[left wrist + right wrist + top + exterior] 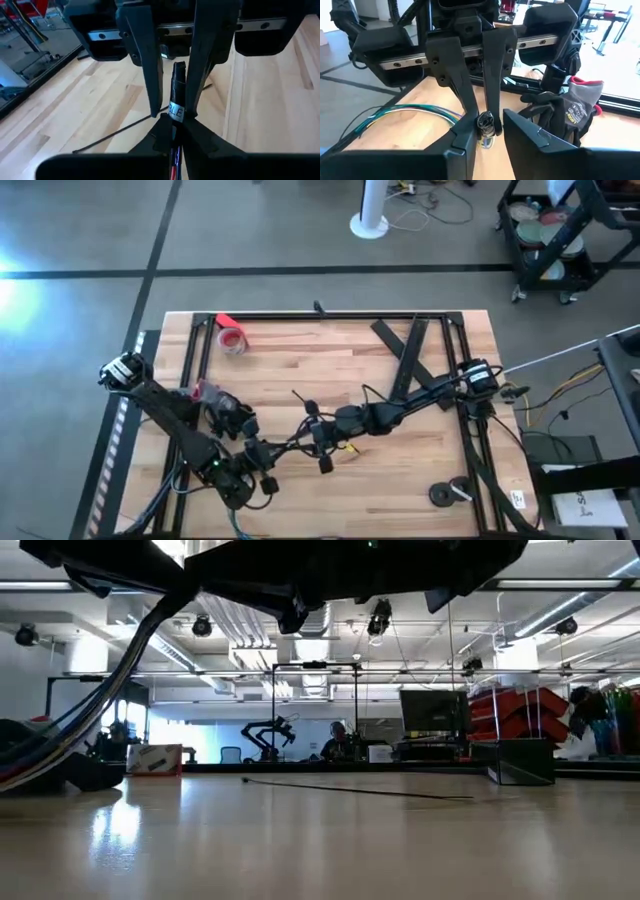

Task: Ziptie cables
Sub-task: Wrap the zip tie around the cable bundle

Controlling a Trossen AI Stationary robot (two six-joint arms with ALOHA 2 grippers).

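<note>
As the high view shows it: left gripper [262,452] and right gripper [320,434] meet mid-table, the cables [293,442] strung between them.
Clutter, high view: tape roll [232,338] and wide black strips [410,350] well apart towards the far edge; no obstruction.
Low view: ziptie [350,788] lies flat and free on the table [300,850].
Left wrist view: fingers narrow, clamped on a labelled dark bundle; ziptie on the wood beyond.
Right wrist view: fingers narrow, pinching the bundle end; green and pale strands fan out loose; glove [575,107] nearby, beside the frame.
Handling, judged: cables light and floppy, hold near the tie point. Ziptie light, springy, slick, flat to the wood; pinch one end.
</note>
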